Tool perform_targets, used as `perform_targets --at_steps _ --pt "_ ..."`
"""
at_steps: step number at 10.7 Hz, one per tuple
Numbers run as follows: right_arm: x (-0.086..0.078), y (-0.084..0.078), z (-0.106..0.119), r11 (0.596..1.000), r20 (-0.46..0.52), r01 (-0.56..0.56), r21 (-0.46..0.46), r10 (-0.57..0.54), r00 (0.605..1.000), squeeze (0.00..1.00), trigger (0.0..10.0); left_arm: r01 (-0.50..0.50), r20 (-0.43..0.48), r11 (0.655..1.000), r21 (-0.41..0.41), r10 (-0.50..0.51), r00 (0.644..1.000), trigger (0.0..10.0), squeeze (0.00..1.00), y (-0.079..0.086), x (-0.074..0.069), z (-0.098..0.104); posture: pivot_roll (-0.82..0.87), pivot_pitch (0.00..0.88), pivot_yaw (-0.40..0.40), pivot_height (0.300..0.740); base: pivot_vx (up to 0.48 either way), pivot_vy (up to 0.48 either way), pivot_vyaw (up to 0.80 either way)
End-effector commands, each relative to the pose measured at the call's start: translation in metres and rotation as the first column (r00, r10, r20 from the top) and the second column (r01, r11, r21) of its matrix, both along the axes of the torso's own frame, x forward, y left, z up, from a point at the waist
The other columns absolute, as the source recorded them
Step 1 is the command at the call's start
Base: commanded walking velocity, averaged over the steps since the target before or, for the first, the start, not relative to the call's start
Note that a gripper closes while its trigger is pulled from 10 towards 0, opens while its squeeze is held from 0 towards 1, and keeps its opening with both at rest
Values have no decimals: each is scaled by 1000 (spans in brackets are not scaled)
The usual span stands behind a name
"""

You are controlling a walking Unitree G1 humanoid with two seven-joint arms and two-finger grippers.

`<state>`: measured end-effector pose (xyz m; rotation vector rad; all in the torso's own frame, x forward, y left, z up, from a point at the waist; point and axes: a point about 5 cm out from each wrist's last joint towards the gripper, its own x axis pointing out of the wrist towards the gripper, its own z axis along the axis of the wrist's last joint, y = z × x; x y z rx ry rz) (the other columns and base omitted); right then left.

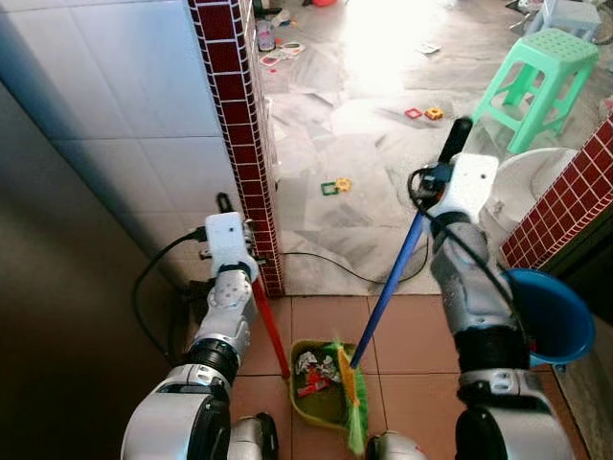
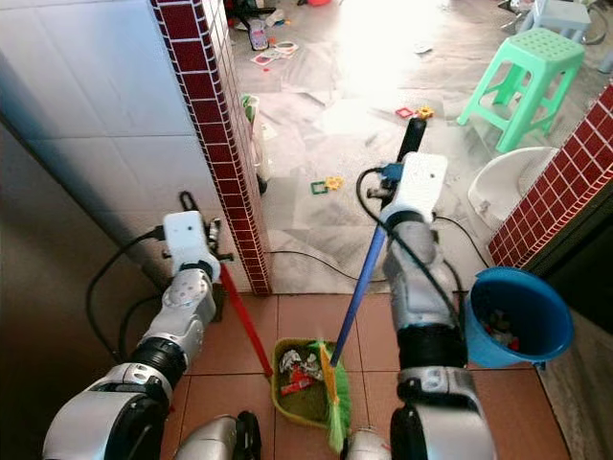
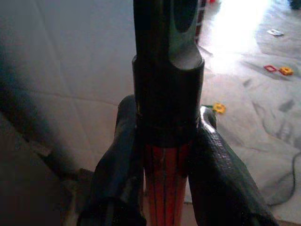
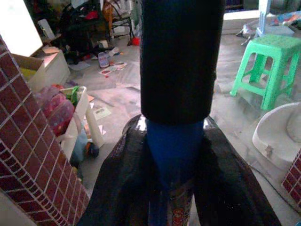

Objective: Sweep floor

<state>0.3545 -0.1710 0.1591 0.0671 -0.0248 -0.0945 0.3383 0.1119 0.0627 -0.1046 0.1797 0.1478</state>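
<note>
our left gripper [image 3: 164, 155] is clamped on the red handle [image 1: 271, 331] of the green dustpan [image 1: 321, 407], which sits on the terracotta floor [image 1: 412, 326] at our feet with scraps of litter [image 1: 314, 369] already in it; our right gripper [image 4: 174, 155] is closed round the blue broom handle [image 1: 393, 287], and the green bristles [image 1: 352, 407] rest at the pan's right edge; the risk, as we judge it, is that a hard stroke pushes the pan away or flicks the litter back out, since only the long handle steadies it; tilting the red handle could tip the load onto the tiles; the black cable [image 1: 335, 264] crossing the pale floor just ahead could catch the bristles, and the brick pillar [image 1: 239, 125] stands just beside our left arm, so a wide swing might knock it; the blue bucket [image 1: 546, 311] near our right elbow could also be bumped.
</note>
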Motion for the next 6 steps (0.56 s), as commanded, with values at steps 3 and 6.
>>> perform_targets --at_steps 3,6 --pt "7 -2 13 991 56 -19 136 12 998 0 10000 -71 -54 996 54 74 996 10000 0 27 -5 -12 -128 56 63 740 0 0 0" --pt "11 0 28 976 141 -68 209 39 989 0 10000 -60 73 993 102 52 996 10000 0 36 6 13 -124 28 72 740 0 0 0"
